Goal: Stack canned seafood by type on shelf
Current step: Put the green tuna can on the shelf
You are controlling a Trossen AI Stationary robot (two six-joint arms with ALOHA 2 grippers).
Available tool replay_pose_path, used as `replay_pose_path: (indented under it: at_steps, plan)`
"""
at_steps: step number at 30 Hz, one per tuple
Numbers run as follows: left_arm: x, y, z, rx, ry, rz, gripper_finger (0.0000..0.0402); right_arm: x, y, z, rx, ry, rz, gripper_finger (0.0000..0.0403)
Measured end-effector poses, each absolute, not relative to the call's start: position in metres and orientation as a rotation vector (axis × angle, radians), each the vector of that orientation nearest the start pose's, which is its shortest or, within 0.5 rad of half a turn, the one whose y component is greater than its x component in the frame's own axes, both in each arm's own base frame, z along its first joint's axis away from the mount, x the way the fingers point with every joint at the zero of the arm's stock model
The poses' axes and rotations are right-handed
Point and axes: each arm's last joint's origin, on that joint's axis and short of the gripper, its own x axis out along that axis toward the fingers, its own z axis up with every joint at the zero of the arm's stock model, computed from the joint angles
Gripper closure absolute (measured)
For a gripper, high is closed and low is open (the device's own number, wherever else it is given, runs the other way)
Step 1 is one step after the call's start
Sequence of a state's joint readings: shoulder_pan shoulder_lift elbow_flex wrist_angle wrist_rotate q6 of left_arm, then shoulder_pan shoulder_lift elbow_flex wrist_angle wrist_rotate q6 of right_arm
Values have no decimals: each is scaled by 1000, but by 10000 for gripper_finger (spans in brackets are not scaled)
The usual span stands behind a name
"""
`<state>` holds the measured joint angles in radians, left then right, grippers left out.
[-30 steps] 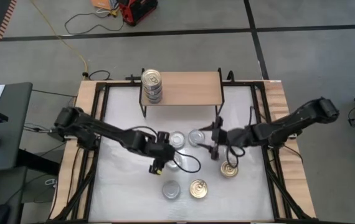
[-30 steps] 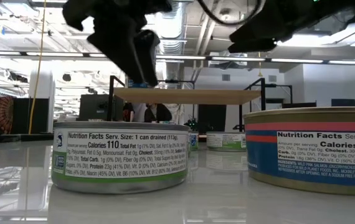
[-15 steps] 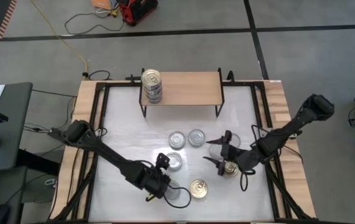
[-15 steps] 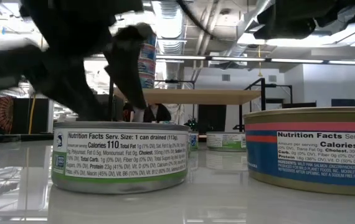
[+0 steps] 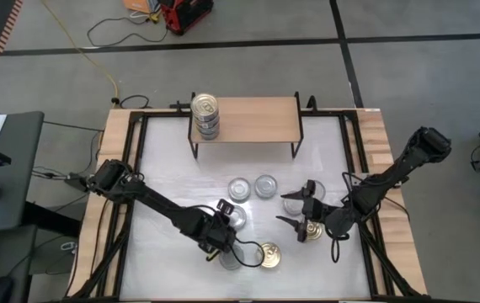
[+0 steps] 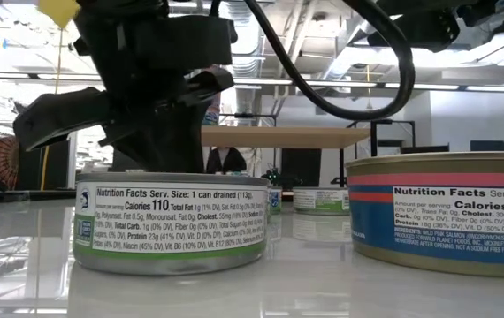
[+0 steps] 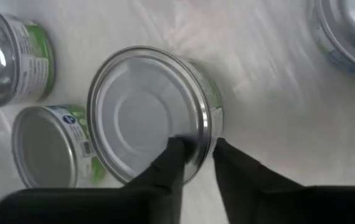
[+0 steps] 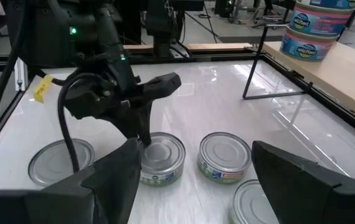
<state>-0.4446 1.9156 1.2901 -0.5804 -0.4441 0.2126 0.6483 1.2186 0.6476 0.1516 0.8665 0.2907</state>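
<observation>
My left gripper [image 5: 221, 246] is down on the nearest of the mid-table silver-topped, green-labelled cans and is shut on its rim; in the low view this can [image 6: 171, 221] is hidden behind the front silver-topped can. A gold-topped can [image 5: 267, 254] stands right beside it. My right gripper [image 5: 295, 210] hangs open over another gold-topped can [image 5: 310, 229], touching nothing. Three silver-topped cans [image 5: 237, 188] [image 5: 265, 185] [image 5: 234, 217] stand mid-table. The shelf [image 5: 253, 118] at the far edge carries a stack of cans [image 5: 205, 115] on its left end. My left gripper pinches the silver-topped can's rim [image 7: 202, 134] between its two fingers, one finger [image 7: 172, 158] on the lid just inside the rim, the other [image 7: 227, 165] outside against the side wall. The fingers come down from above, slanting. The can stands upright on the table.
Black frame rails run along the table's left and right sides [image 5: 126, 210]. Bare white tabletop lies between the mid-table cans and the shelf's black legs [image 5: 193, 150]. A cable loops from the left gripper past the gold-topped can.
My left gripper has swung from the mid-table cans toward the table's near edge, come down on the silver-topped can behind the front one and taken hold of its rim. My right gripper has moved toward the near edge and now hangs over the right gold-topped can. No can has moved.
</observation>
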Motion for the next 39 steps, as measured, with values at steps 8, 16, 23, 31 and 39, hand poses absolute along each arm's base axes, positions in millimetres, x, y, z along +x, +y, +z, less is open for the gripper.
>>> replay_pose_path:
  at_steps: [8,16,23,31,39]
  plan:
    - [329,-158,160,743,1153,-109,400,209,131,233,-11,279,-257,72]
    - [311,-171,144,697,1186,-133,402,211,129,234,-2,271,-265,72]
    - [306,-178,142,716,1155,-95,401,212,129,235,10,259,-266,72]
    - [306,-180,158,640,1173,-139,401,212,128,235,11,260,-270,72]
    - [311,-171,243,438,951,-144,382,212,128,235,10,259,-270,72]
